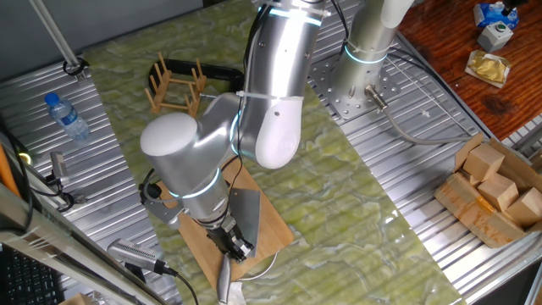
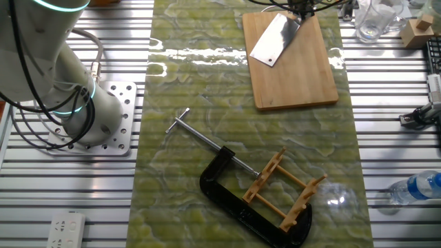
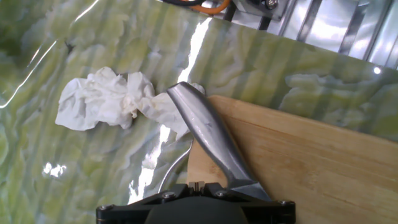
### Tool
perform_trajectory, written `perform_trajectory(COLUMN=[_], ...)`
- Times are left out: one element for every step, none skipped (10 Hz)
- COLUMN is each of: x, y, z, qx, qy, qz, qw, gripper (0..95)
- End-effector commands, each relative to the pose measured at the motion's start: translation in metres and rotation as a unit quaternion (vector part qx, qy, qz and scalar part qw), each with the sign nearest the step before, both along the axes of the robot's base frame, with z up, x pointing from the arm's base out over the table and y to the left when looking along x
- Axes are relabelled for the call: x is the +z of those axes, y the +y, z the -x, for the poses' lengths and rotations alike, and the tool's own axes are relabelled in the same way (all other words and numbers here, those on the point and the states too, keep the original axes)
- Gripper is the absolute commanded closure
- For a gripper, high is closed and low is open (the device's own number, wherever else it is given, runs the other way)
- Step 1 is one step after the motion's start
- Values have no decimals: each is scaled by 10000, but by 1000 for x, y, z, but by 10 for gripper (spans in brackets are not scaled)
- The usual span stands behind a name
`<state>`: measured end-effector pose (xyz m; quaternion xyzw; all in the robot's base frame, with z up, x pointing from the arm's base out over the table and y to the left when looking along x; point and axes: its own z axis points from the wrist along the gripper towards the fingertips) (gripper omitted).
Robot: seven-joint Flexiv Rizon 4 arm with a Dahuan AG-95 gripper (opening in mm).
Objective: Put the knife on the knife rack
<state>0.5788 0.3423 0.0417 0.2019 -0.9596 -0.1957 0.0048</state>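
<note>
the broad grey steel cleaver (image 2: 275, 39) was seen lying ungripped on the bamboo board (image 2: 296, 69); carrying to the pegged wooden rack (image 2: 286, 189) was judged next.
</note>
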Motion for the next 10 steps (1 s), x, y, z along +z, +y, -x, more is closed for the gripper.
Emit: perform_trajectory(x=[-1,-2,-3,-3,-4,-3,-3,-3,-2,-1], y=[-1,-2,-4,-6,-8,-10,-13,-14,-18,-21], z=[0,-1,-1,-2,-2,-2,-3,-3,-3,-4], qx=[32,101,183,274,369,427,502,547,638,713], qy=[-35,-74,-119,-156,-196,-219,-244,-262,-297,-320], qz=[7,20,19,27,20,14,22,21,14,20], qw=[10000,9999,9998,9995,9991,9988,9984,9982,9975,9969], gripper=[950,950,950,950,950,950,950,950,950,950])
